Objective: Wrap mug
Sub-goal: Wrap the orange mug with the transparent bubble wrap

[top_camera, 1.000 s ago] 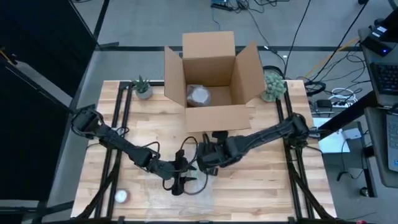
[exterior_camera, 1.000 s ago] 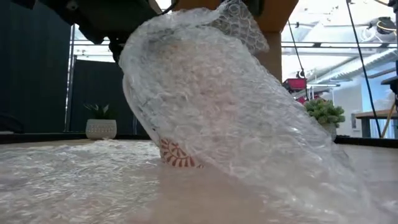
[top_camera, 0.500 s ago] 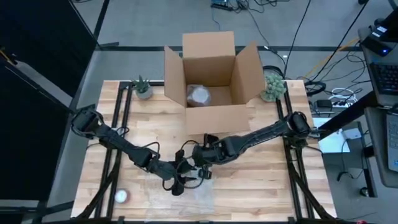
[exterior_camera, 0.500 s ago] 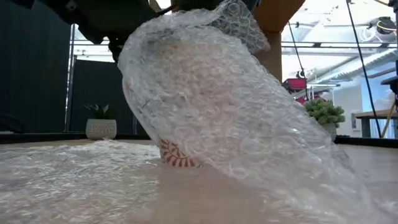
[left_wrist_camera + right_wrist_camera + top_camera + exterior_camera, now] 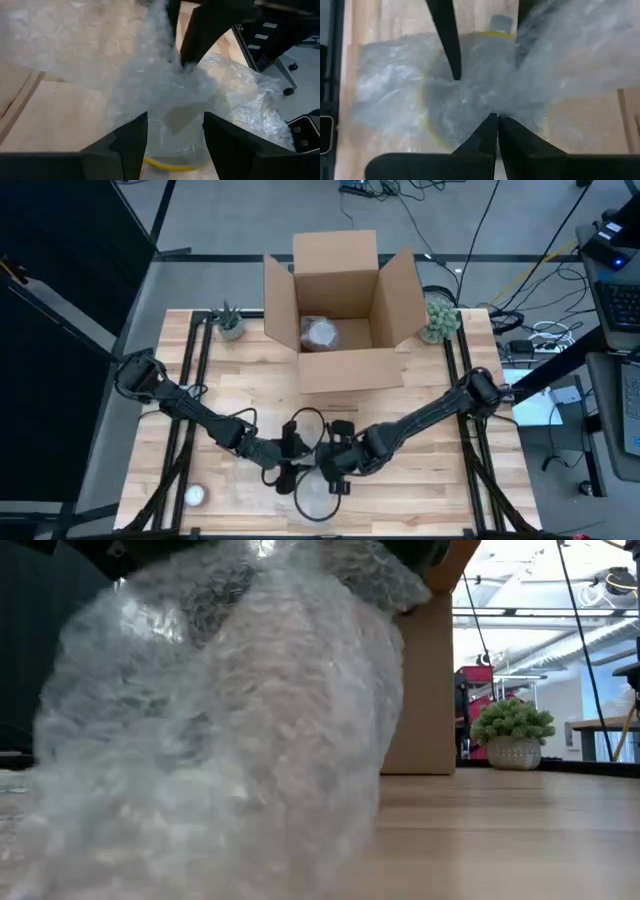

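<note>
The mug (image 5: pixel 172 150) sits near the table's front edge under a sheet of clear bubble wrap (image 5: pixel 314 496); only its yellow rim shows through. My left gripper (image 5: pixel 290 465) reaches in from the left, its two open fingers over the covered mug, inside the line of its rim. My right gripper (image 5: pixel 335 476) comes from the right and is shut on the wrap above the mug. In the low view the wrap (image 5: pixel 230 730) hides the mug completely. My left gripper is open over the mug and does not grip it. It comes level from the table's left. The mug's foot is hidden by wrap. My right gripper pinches a gathered bunch of wrap (image 5: pixel 492 107) at its fingertips, slanting down from the right, above the mug. The sheet slopes away from the pinch over the mug.
An open cardboard box (image 5: pixel 335 370) stands at the far middle with a wrapped bundle (image 5: pixel 320 332) inside. Small potted plants (image 5: pixel 230 322) (image 5: pixel 438 318) flank it. A white round object (image 5: pixel 195 496) lies at the near left corner.
My right gripper has gone toward the table's near edge, drawing the wrap with it. The sheet has folded over the mug: in the low view the mug's red pattern, seen earlier under the wrap's edge, is now covered.
</note>
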Motion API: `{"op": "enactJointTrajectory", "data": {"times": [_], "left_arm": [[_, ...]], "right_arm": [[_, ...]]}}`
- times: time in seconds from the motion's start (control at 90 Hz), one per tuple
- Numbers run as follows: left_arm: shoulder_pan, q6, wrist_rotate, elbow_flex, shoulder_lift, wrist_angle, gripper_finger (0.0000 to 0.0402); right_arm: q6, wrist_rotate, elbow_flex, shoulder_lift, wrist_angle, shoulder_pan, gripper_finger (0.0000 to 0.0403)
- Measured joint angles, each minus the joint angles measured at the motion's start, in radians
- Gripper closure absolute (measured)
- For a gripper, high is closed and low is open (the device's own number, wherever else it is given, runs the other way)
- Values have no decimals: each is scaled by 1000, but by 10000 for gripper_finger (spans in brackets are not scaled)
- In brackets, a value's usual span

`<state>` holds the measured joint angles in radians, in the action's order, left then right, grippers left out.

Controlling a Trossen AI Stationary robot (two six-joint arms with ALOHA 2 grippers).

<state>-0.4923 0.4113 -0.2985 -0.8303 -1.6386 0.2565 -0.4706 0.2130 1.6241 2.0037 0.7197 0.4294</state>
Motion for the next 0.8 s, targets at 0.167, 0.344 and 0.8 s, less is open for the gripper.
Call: {"op": "enactJointTrajectory", "data": {"times": [0.167, 0.344, 0.8], "left_arm": [[0, 0, 0, 0, 0, -1, 222], [-5, 2, 11, -10, 4, -14, 222], [-38, -34, -154, -71, 87, -97, 222]], "right_arm": [[1, 1, 0, 1, -1, -9, 403], [-7, -4, 0, 1, 1, -15, 403], [15, 0, -2, 3, 2, -16, 403]]}}
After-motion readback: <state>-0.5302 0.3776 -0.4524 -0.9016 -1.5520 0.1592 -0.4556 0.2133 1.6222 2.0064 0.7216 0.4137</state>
